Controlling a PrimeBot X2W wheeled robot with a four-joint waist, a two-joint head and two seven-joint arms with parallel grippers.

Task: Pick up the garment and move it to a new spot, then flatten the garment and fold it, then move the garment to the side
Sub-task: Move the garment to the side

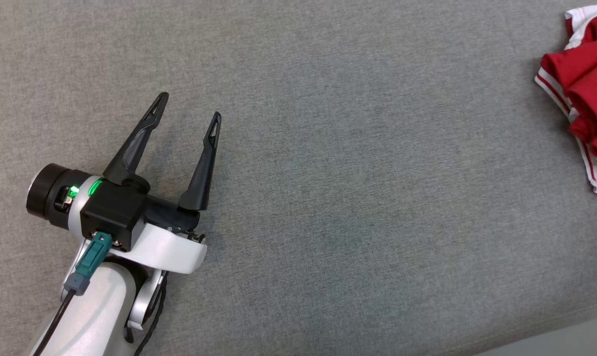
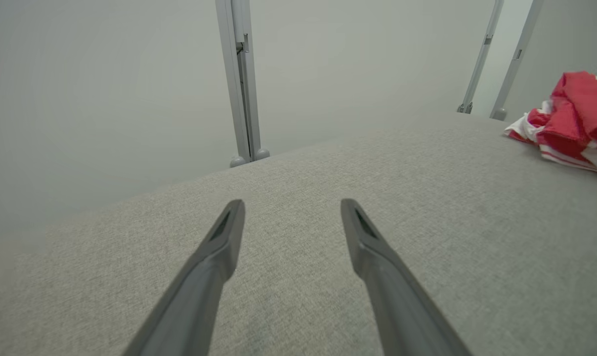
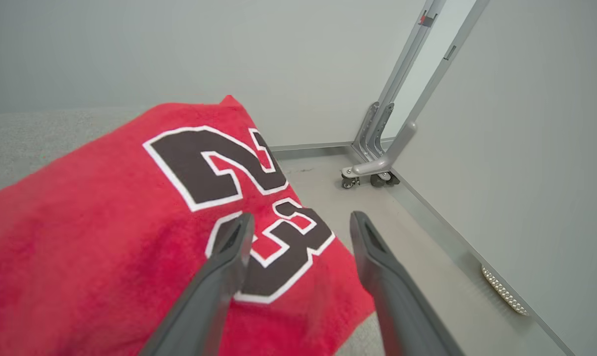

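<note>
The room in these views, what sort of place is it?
Probably a robot test cell, not a home: a wide grey cloth-covered table, plain grey partition panels on wheeled metal feet, and a red jersey lying near the table's edge.

The grey woven desk [image 1: 353, 222] stretches beneath and ahead of the left tool [image 2: 291, 212]. Straight ahead of that tool, past the desk's far edge, a grey metal post [image 2: 241, 84] stands upright against a pale wall [image 2: 106, 74] (two slanted posts [image 2: 481, 54] rise ahead to its right). Ahead and right of the right tool [image 3: 301, 225], a castor-footed metal frame [image 3: 377, 168] stands on the grey floor [image 3: 427, 247]. A beaded strip [image 3: 503, 296] lies by the wall's foot, to that tool's right.
</note>
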